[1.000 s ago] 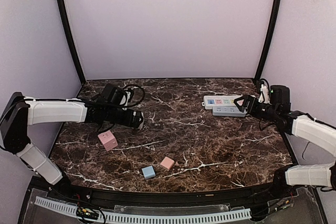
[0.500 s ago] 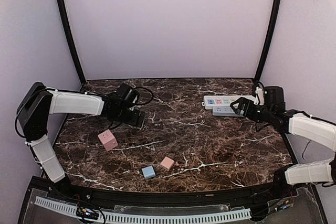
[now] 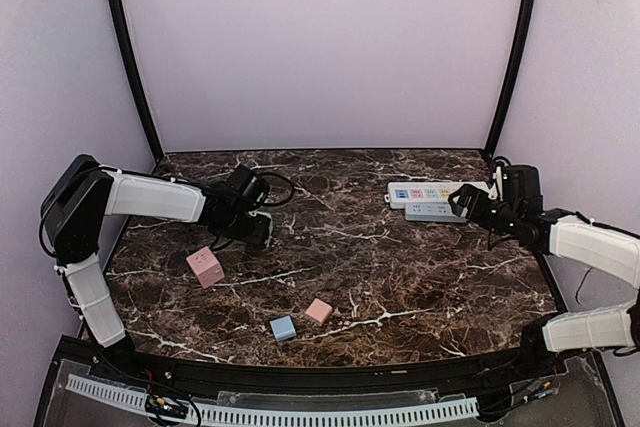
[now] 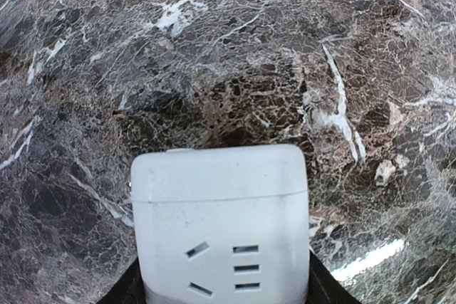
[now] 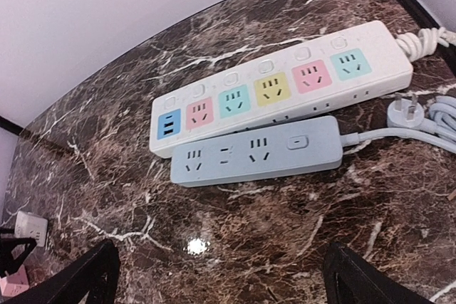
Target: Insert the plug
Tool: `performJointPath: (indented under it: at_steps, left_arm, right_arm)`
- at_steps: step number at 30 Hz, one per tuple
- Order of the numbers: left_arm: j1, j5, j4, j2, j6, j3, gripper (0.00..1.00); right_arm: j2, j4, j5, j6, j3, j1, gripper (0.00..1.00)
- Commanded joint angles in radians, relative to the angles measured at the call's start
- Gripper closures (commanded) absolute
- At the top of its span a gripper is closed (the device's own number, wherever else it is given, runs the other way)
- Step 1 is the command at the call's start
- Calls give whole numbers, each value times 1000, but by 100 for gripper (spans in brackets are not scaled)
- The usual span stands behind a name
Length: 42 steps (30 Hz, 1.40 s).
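A white cube-shaped plug [image 4: 221, 226] with socket slots on its face fills the left wrist view. It sits between the black fingers of my left gripper [image 4: 222, 286], which press on both its sides, just over the marble table. From above, that gripper [image 3: 258, 227] is at the table's left back. A white power strip [image 5: 281, 94] with coloured sockets and a blue-grey strip [image 5: 256, 151] lie at the back right. My right gripper [image 5: 224, 275] hangs open just short of them, with nothing between its fingers.
A pink cube [image 3: 204, 267], a smaller pink block [image 3: 319, 310] and a blue block [image 3: 283, 327] lie near the front left. A black cable [image 3: 270, 182] loops behind the left gripper. A loose grey three-pin plug [image 5: 410, 114] with its cord lies right of the strips.
My left arm reached farther onto the table, and its jaws closed in from wide open onto the white plug. The right gripper shifted slightly right, still open.
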Motion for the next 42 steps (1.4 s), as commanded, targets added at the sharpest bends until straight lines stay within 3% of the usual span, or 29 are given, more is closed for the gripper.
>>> performJointPath:
  at_steps: [1,5,11,28,42]
  left_arm:
    - [-4,-6,14,-9,10,10,51]
    - [-4,2,40,-49,22,-20,59]
    - [-3,50,84,-144,47,-93,61]
    - [-6,120,156,-336,67,-256,61]
    - [-6,136,170,-366,67,-279,61]
  right_arm:
    - [43,-30,139,65,15,7,1]
    - [125,-27,144,164,28,-23,1]
    - [256,-115,131,268,124,-123,2]
    - [451,-95,172,463,246,-206,36]
    - [593,40,199,557,265,-215,53]
